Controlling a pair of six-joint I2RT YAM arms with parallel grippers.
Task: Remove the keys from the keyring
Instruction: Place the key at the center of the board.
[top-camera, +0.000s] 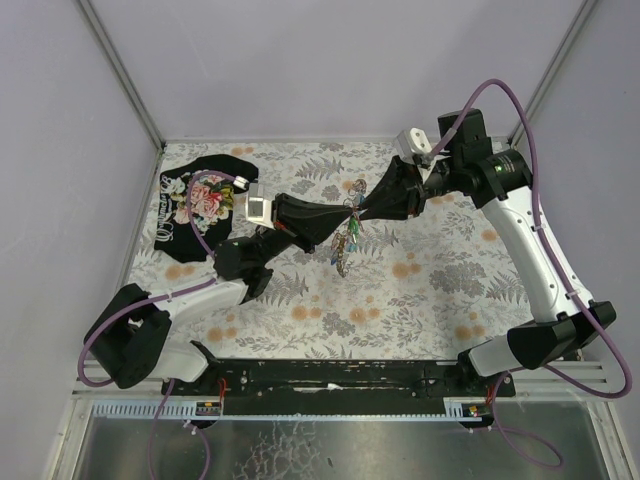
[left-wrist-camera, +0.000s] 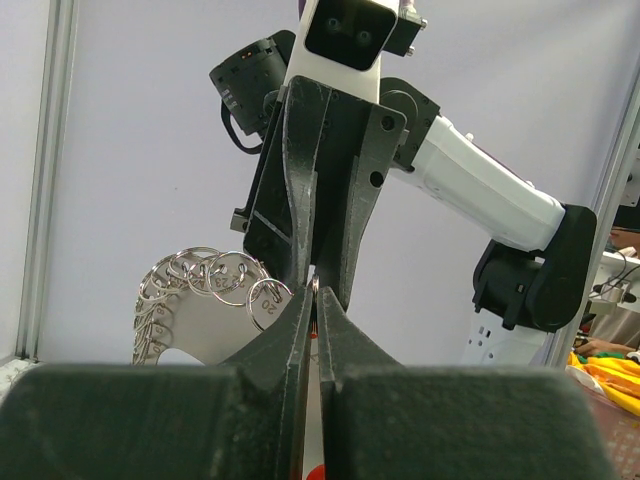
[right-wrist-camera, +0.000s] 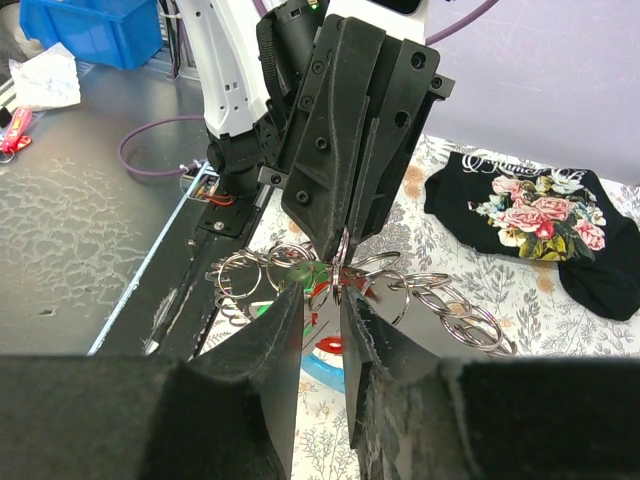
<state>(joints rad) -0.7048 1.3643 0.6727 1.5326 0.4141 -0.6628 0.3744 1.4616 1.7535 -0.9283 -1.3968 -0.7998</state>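
Left end effector (left-wrist-camera: 316, 303) clamped on keyring (left-wrist-camera: 228, 283)

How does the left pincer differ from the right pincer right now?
The left pincer is pressed shut on the keyring; the right pincer shows a gap between its fingers, with the keyring in it. The left pincer reaches in from the left of the table, the right pincer from its far right. Both meet tip to tip in the air, the keys hanging below them.
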